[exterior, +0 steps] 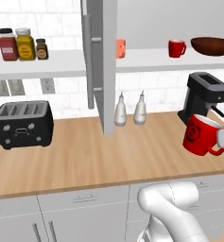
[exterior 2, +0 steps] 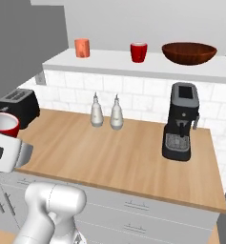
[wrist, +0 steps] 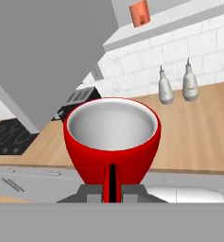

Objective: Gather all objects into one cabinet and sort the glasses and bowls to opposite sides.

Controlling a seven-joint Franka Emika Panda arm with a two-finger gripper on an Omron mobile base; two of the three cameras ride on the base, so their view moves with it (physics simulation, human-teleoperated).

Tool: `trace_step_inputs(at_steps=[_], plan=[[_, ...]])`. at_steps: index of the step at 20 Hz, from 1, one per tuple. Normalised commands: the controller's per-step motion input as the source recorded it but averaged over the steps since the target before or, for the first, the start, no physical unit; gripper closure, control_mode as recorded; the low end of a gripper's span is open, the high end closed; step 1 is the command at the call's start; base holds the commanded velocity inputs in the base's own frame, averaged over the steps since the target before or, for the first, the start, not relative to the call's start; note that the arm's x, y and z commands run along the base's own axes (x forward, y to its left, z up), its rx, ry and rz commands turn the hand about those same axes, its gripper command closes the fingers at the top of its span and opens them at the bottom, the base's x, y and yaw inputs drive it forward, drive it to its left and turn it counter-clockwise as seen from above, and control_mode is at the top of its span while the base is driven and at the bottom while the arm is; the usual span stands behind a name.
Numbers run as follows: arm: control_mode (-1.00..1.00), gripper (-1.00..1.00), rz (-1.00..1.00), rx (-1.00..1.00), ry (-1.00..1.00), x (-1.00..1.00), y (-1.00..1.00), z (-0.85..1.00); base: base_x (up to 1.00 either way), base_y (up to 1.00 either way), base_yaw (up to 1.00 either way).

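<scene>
Cabinet shelf (exterior 2: 109, 64) first: you have three things on it, in a row. The salmon-orange tumbler (exterior 2: 82, 47) stands at the left end, the plain red cup (exterior 2: 138, 52) near the middle, and the wide dark brown bowl (exterior 2: 189, 53) at the right end, well apart from the tumbler. In the left base view you see the open grey door (exterior: 103, 61), edge-on, just left of the tumbler, with its bar handle (exterior: 89, 61) facing the spice jars (exterior: 22, 44).

Below that shelf, the wooden counter (exterior 2: 128, 152) carries two white shaker bottles (exterior 2: 106, 112) against the tile wall, under the gap between tumbler and cup. The coffee machine (exterior 2: 181, 121) sits under the bowl, and the toaster (exterior: 24, 124) lies far left of the door. You have bare counter in front of the bottles out to the front edge, and open air between counter and shelf.

Your gripper (wrist: 112, 188) is clenched on the handle of the red mug (wrist: 112, 137). The mug rides upright with its white inside empty, out over the counter's front part and lower than the shelf. In the left base view you see its dark round emblem, and it hangs in front of the coffee machine.
</scene>
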Motion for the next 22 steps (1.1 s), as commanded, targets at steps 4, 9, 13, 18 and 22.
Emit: trace_step_inputs(at_steps=[4,9,13,18,22], plan=[[1.00,1.00,0.00,0.00,0.00,0.00,0.00,0.00,0.35,-0.07,-0.01],[1.00,1.00,0.00,0.00,0.00,0.00,0.00,0.00,0.30,-0.06,-0.02],[1.00,1.00,0.00,0.00,0.00,0.00,0.00,0.00,0.29,-0.04,-0.02],[1.00,1.00,0.00,0.00,0.00,0.00,0.00,0.00,0.31,-0.04,-0.02],[1.00,1.00,0.00,0.00,0.00,0.00,0.00,0.00,0.21,-0.01,0.00]])
